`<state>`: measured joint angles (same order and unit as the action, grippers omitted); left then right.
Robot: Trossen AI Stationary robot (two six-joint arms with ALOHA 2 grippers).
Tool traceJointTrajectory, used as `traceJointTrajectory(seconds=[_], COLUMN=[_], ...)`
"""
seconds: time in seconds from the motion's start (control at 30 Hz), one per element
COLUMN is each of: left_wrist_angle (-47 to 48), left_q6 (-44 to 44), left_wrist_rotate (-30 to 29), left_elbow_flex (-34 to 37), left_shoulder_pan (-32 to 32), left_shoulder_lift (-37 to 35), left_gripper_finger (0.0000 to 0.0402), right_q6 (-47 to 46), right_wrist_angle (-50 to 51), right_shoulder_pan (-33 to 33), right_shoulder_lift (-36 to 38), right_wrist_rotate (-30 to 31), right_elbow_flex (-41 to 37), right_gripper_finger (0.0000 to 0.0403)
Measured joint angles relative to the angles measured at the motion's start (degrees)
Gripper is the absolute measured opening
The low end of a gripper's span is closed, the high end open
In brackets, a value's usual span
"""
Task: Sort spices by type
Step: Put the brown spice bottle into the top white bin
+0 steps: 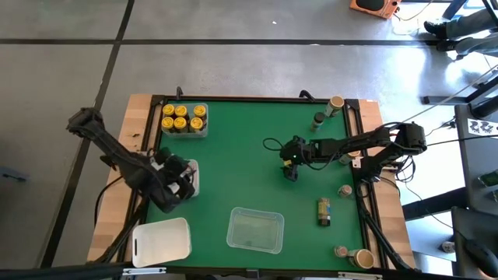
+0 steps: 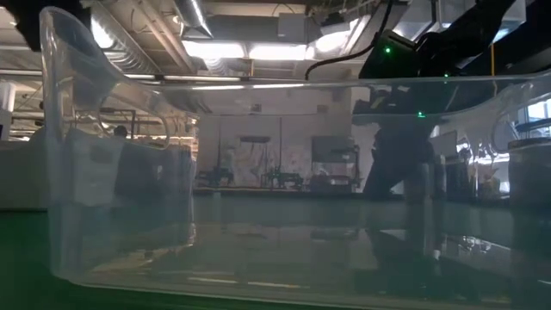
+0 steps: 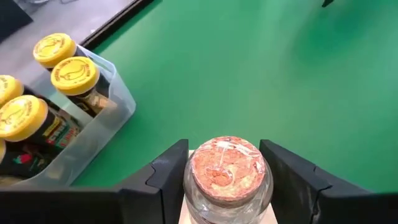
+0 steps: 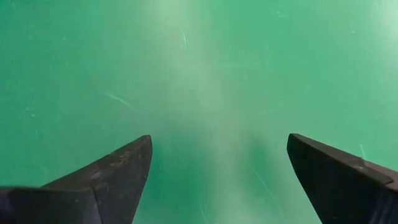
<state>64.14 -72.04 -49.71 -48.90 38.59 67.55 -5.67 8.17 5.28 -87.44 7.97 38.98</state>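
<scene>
A glass spice jar with an orange-tan lid (image 3: 227, 169) stands upright between the fingers of my left gripper (image 3: 224, 147), which is at the small clear tray (image 1: 191, 177) near the table's left edge (image 1: 180, 180). Several yellow-lidded jars (image 3: 74, 74) stand in a clear tray (image 1: 184, 120) toward the far left. My right gripper (image 4: 217, 142) hangs open over bare green mat right of centre (image 1: 291, 166) and touches nothing. More jars stand or lie along the right edge (image 1: 324, 210). My left gripper pinches the orange-lidded jar by its glass sides just under the lid (image 3: 189, 186), one finger (image 3: 168, 180) on each side. The fingers come slanting down from above. The jar is upright; what its base rests on is hidden by the gripper.
A larger clear tray (image 1: 255, 230) sits at the near middle and fills the low view (image 2: 275, 189). A white tray (image 1: 161, 239) lies at the near left corner. Loose jars stand at the far right (image 1: 336, 103) and near right (image 1: 362, 258). Open green mat (image 1: 241, 155) lies in the middle.
</scene>
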Motion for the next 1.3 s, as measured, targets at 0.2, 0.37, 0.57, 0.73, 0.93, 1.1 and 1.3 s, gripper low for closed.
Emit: traceJointTrajectory(seconds=[0.2,0.37,0.57,0.73,0.93,1.1,1.3], left_wrist_angle=[-4.16,-14.53,-28.4,-31.85,-32.29,-32.46,-28.19], left_q6=[-9.05,-12.28,-9.52,-8.79,-7.05,-7.69,-1.99], left_wrist_rotate=[-1.03,-1.54,-4.45,-5.05,-5.49,-5.42,-0.07], left_elbow_flex=[9.53,18.26,25.98,29.1,29.15,29.15,25.66], left_shoulder_pan=[1.6,1.2,1.01,0.08,-2.09,-3.08,-3.48], left_shoulder_lift=[0.13,0.13,0.13,0.15,0.15,0.04,-0.36], left_gripper_finger=[0.0178,0.0177,0.0182,0.0183,0.0191,0.0242,0.0296], right_q6=[-0.02,-0.13,-1.36,-1.37,-1.51,-1.53,-1.53], right_wrist_angle=[-1.51,-1.13,-0.73,-0.78,-0.79,-0.79,-0.82], right_shoulder_pan=[0.0,0.0,0.0,0.0,0.0,0.0,0.0], right_shoulder_lift=[0.0,0.0,0.0,0.0,0.0,0.0,0.02], right_wrist_rotate=[0.0,0.16,0.06,0.04,0.04,0.02,0.02], right_elbow_flex=[-0.02,0.0,-0.01,-0.02,-0.02,-0.02,0.01], right_gripper_finger=[0.0372,0.0372,0.0372,0.0372,0.0372,0.0372,0.0372])
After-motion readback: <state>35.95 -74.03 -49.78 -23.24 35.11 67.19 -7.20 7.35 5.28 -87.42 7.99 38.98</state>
